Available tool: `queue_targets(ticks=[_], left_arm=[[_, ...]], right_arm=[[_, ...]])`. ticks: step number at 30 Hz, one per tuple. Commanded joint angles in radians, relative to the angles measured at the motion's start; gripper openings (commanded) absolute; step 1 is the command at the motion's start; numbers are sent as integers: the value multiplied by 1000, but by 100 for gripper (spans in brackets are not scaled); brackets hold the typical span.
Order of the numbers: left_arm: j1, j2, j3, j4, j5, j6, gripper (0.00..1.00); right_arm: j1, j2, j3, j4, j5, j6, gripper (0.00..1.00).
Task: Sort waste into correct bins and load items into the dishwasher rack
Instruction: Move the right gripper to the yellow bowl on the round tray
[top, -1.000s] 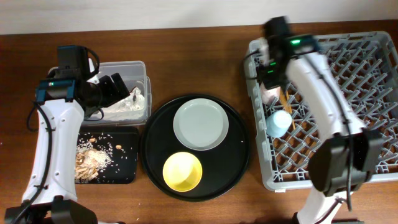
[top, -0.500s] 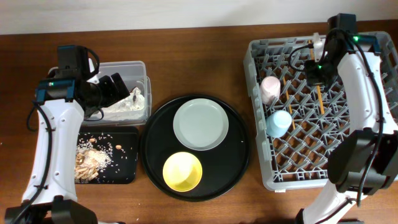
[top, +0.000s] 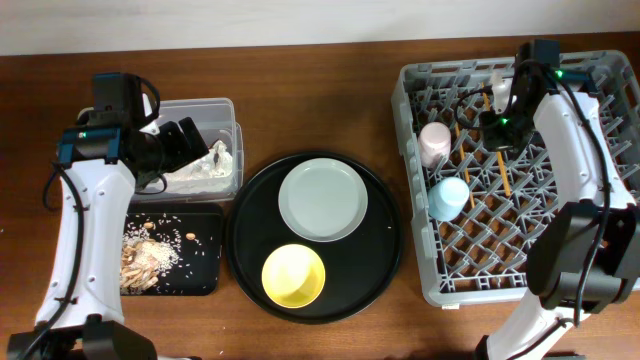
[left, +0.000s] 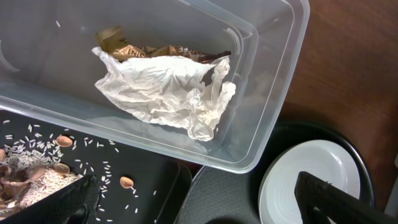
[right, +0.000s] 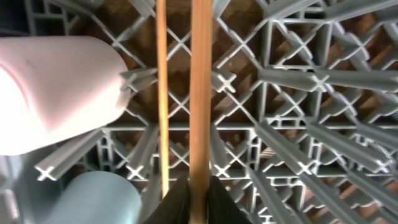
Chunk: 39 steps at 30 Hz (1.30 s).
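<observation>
Your left pincer (top: 192, 142) is hanging wide open over the clear tub (top: 200, 103). In the wrist view only the two dark fingertips (left: 68, 200) are showing, cut off at the bottom corners. Straight ahead of them, inside the tub, a crumpled white napkin (left: 161, 87) is lying on a gold-brown wrapper (left: 155, 50) and covering most of it. Under the left fingertip, food scraps (top: 140, 262) are sitting in the shallow black tray (top: 205, 270); some are too fine to tell apart. Your left arm is reaching up from the near edge, with its wrist turning inward over the tub.

To the right of that pincer, the round black tray (top: 380, 260) is carrying the grey plate (top: 322, 199) and, nearer you, the yellow bowl (top: 293, 275).

Your right pincer (right: 199, 202) is just opening around a chopstick (right: 200, 93), low on it, so the held end is hiding between the fingers. It is hovering over the far left part of the dishwasher rack (top: 600, 250). Just left of the held stick, the other chopstick (right: 163, 93) is running parallel; you cannot tell whether it is resting on the grid. Further left, the pink cup (right: 50, 93) is lying in the rack, with the blue cup (right: 102, 196) beside it, cut off by the picture edge. Your right arm is stretching up the rack's right side and bending left at the wrist.
</observation>
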Motion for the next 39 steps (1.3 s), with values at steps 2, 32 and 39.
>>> queue_targets(ticks=[2, 32, 39], left_arm=[[2, -11, 16, -1, -7, 8, 99], [2, -11, 16, -1, -7, 8, 99], [2, -11, 16, -1, -7, 8, 99]], right_arm=[[2, -3, -7, -2, -32, 6, 30], [805, -3, -11, -316, -666, 14, 59], [1059, -3, -11, -204, -420, 287, 59]])
